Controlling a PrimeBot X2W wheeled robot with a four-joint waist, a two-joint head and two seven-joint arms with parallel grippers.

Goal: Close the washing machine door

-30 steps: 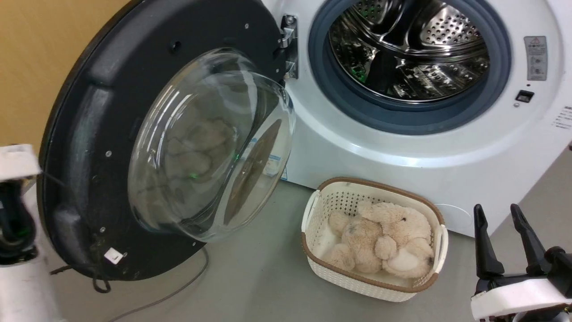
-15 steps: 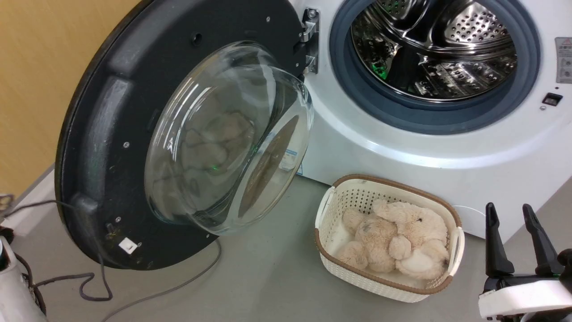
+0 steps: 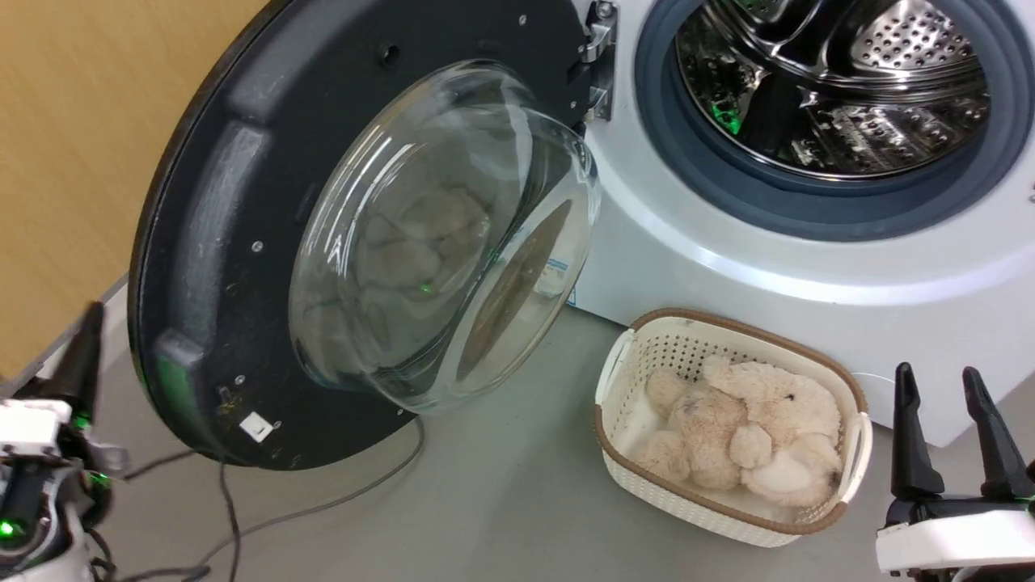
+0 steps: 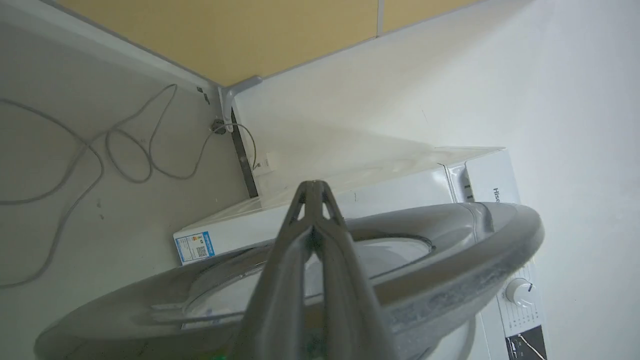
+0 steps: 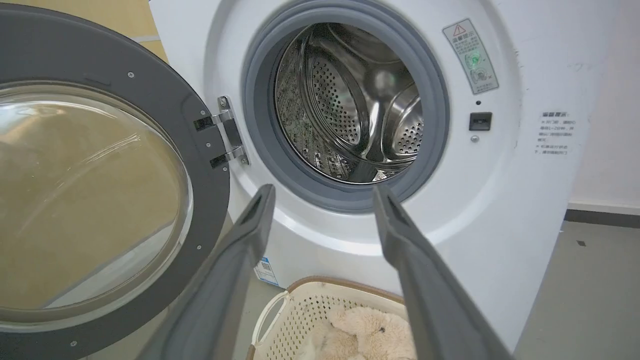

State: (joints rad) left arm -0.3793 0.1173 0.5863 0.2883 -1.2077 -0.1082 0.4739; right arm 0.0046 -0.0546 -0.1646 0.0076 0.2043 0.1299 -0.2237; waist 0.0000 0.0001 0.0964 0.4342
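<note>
The washing machine door (image 3: 202, 202) stands wide open to the left of the washing machine (image 3: 687, 267), its black rim and glass bowl (image 3: 437, 234) facing me. The steel drum (image 3: 841, 81) is uncovered. At the lower left my left gripper (image 3: 90, 319) is shut and empty, just left of the door's outer edge. In the left wrist view the left gripper (image 4: 312, 187) points over the door's grey outer rim (image 4: 460, 240). Down at the lower right my right gripper (image 3: 938, 376) is open and empty. The right gripper (image 5: 324, 192) faces the drum (image 5: 360, 110), with the door (image 5: 200, 150) to its left.
A white basket (image 3: 623, 372) holding a beige plush toy (image 3: 752, 436) sits on the floor in front of the machine, between the door and my right gripper. Grey cables (image 3: 323, 509) lie on the floor under the door. A yellow wall (image 3: 73, 145) stands behind the door.
The head camera has turned, shifting the whole picture to the right. My shut left gripper has come further into view at the lower left beside the door's edge. The door's angle looks unchanged.
</note>
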